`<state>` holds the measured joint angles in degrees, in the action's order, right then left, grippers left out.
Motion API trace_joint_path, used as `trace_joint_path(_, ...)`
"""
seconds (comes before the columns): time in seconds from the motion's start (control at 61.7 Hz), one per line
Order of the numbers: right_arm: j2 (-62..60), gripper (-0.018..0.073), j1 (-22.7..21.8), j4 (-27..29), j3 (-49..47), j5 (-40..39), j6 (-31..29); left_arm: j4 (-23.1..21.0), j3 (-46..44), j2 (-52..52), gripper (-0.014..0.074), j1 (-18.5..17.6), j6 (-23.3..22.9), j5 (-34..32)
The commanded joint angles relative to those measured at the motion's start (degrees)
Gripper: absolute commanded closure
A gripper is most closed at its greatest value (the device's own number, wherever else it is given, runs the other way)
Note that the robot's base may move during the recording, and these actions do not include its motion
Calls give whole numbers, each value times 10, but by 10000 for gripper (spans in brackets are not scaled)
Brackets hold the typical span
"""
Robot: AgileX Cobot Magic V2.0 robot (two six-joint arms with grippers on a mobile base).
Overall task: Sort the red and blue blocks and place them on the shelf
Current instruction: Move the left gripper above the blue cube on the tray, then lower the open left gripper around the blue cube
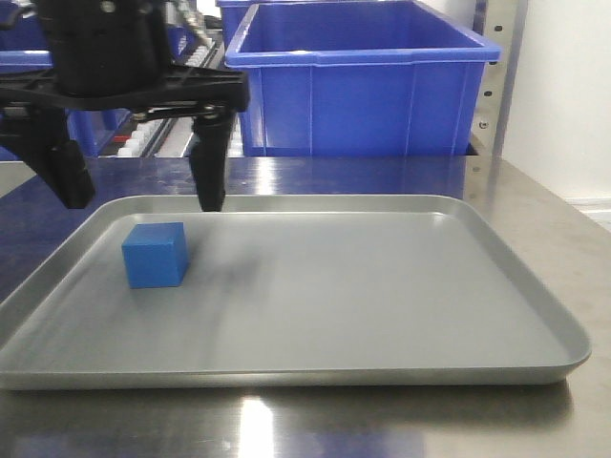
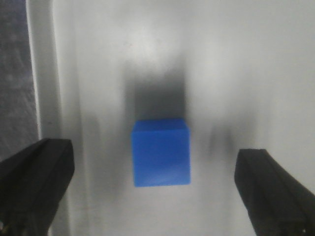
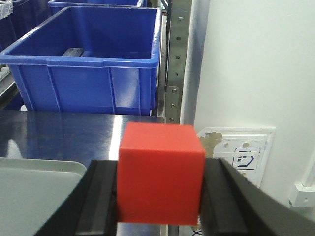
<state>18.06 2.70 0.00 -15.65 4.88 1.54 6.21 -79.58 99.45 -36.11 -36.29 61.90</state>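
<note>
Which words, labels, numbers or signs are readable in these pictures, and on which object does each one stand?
No text can be read in any view.
Wall plate: one small dark square sign, too blurred to read.
Red block, blue block, bins, tray: no lettering visible.

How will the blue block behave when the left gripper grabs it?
Blue block looks rigid and flat-faced, so probably won't roll or tip. Its matte sides should grip well. On the smooth tray it may slide if nudged.
</note>
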Motion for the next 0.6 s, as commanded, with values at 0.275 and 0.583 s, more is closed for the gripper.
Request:
trace_joint_path(0.275, 2, 514, -4, -3, -16, -49, -1, 6, -26, 7, -93, -6, -52, 0)
trace_joint_path(0.583, 2, 514, -4, -3, -16, -49, -1, 5, -25, 39, -93, -6, -52, 0)
